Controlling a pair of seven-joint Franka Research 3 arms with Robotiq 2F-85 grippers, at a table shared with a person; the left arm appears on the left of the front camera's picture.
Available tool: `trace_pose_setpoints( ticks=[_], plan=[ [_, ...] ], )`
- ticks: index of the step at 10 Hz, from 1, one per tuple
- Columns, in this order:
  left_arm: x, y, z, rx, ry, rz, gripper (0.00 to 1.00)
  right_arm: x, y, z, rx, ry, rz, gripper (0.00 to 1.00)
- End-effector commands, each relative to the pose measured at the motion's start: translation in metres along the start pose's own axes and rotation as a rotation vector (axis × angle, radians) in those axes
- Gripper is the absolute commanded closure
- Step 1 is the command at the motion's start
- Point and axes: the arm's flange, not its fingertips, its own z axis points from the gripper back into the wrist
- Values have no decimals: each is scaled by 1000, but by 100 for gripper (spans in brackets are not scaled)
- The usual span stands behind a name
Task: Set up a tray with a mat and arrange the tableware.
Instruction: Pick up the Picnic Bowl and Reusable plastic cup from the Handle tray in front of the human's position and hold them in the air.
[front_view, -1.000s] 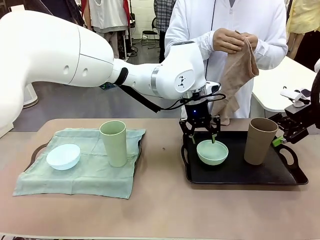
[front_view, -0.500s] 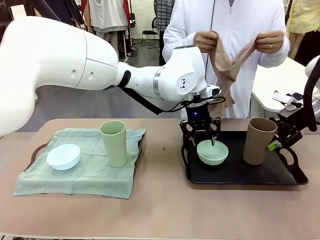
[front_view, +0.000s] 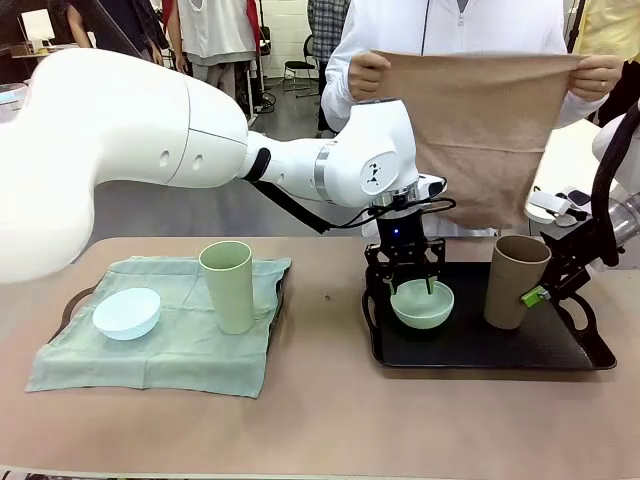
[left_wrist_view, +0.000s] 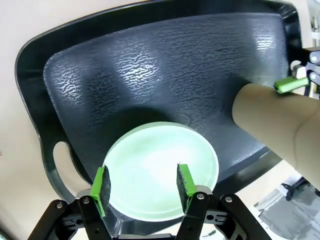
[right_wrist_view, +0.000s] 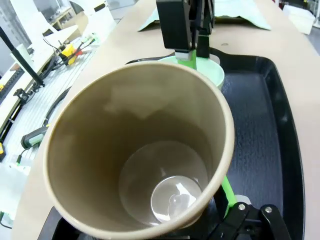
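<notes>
Black tray (front_view: 590, 350): left pincer (front_view: 408, 283) pinches mint bowl (front_view: 422, 305) rim; right pincer (front_view: 540, 290) grips brown tumbler (front_view: 512, 283).

Looks to me like a robotics lab or demo workspace, not a home. I see a tan table (front_view: 330, 420) shared by two white arms and a person in a white lab-style coat (front_view: 450, 30) on the far side. Behind them: a hard grey floor (front_view: 200, 210), a black chair (front_view: 298, 70), other people standing, a second white table (front_view: 560, 170). My right wrist camera catches cables and hand tools on a side bench (right_wrist_view: 45, 85).
</notes>
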Motion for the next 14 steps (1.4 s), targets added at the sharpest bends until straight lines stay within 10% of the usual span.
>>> trace_pose_setpoints(
  ticks=[1,14],
  plan=[
    [9,-2,-1,60,15,23,30,-2,-2,-8,-3,15,11,0],
    [1,2,-3,111,46,33,30,3,-9,-12,-3,-19,27,0]
  ],
)
